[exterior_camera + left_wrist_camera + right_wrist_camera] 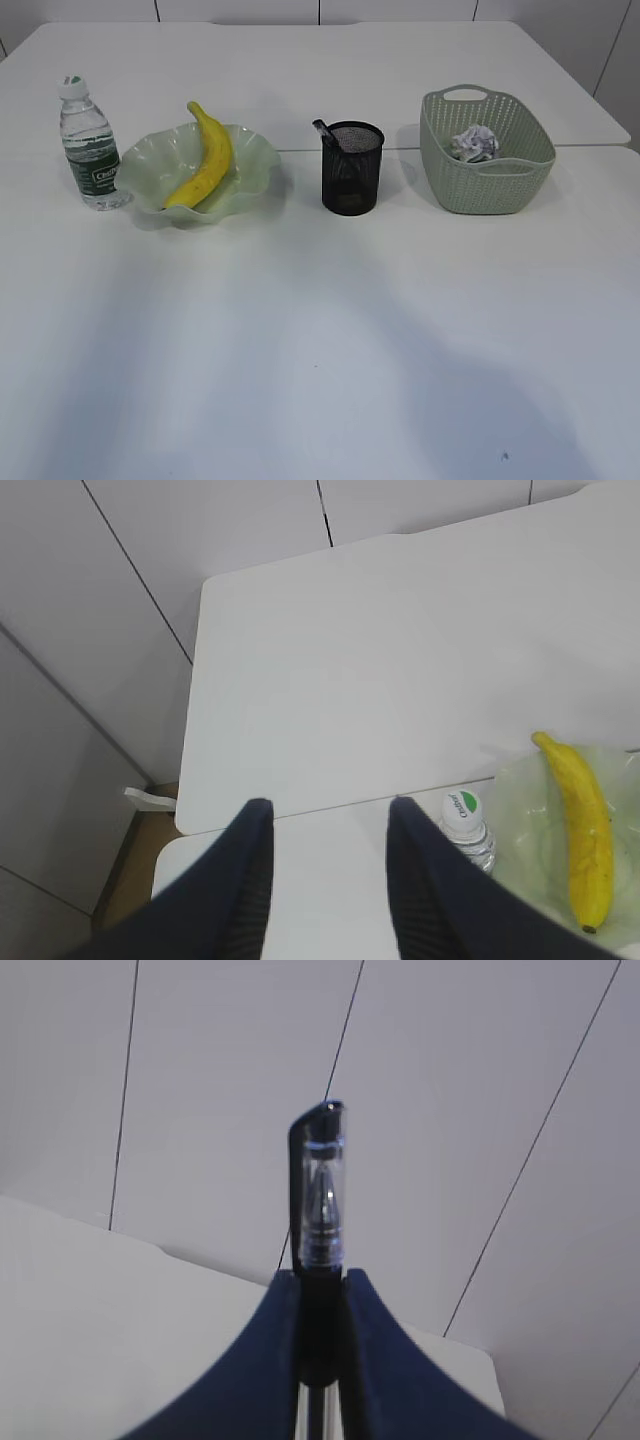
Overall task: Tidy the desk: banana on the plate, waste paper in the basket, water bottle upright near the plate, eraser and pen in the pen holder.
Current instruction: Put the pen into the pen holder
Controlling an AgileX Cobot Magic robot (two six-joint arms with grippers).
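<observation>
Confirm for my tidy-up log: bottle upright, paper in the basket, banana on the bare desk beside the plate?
No: the exterior view shows the banana lying on the plate, not beside it. The bottle is upright and the paper is in the basket.

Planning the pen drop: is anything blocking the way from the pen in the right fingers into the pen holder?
Nothing visible blocks the held pen. The pen holder stands alone; another pen leans at its left rim, leaving the mouth mostly open.

wall: pale grey panelled wall [450,1110] with thin dark seams
floor: brown floor strip [135,855] beside the tabletop
</observation>
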